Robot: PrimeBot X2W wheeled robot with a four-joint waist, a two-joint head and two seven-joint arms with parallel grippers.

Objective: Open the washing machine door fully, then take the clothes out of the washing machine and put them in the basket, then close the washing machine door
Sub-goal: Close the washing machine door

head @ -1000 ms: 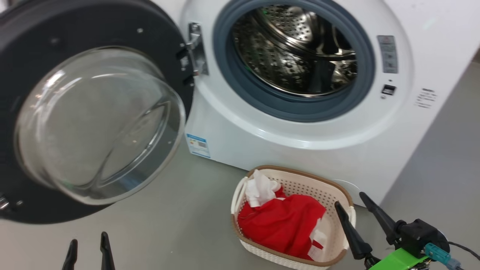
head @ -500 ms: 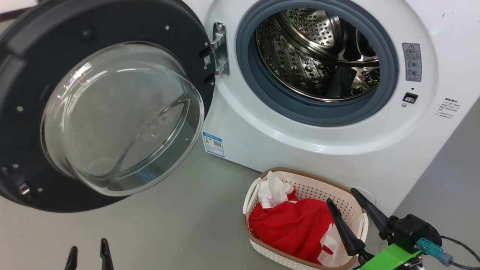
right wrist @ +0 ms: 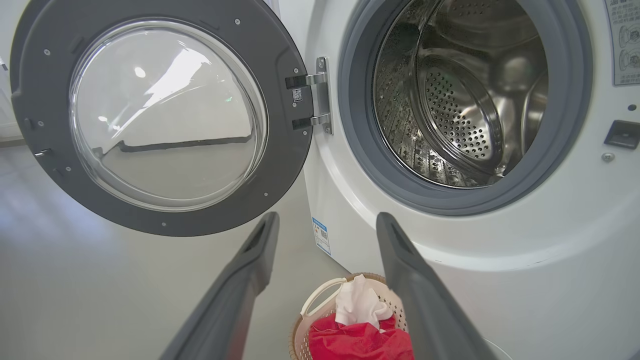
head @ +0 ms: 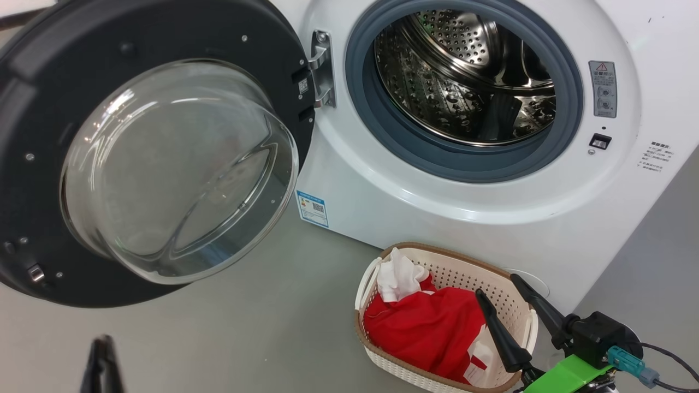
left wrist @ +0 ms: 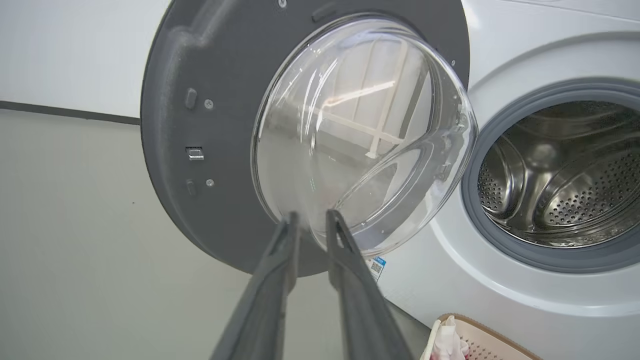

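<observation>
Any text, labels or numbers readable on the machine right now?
Nothing is legible enough to quote.
Blue label, low on the washing machine front: too small.
Grey warning sticker with red triangle, right of the drum: blurred.
Grey print further right: too small.
Code sticker on the washing machine door: unreadable.

Left gripper [left wrist: 312, 220]: the two dark fingers [left wrist: 265, 300] are found drawn close together, a narrow gap being left between the tips. Nothing is gripped. In the head view the left gripper [head: 102, 349] is seen with its tips pointed upward.

Right gripper [head: 498, 288]: the jaws are spread wide, tips well apart, and nothing is held between them. Behind this claw a black wrist housing [head: 600, 338] is noted, carried on a green bracket [head: 573, 375]. A cable [head: 669, 357] is led off behind the housing.
</observation>
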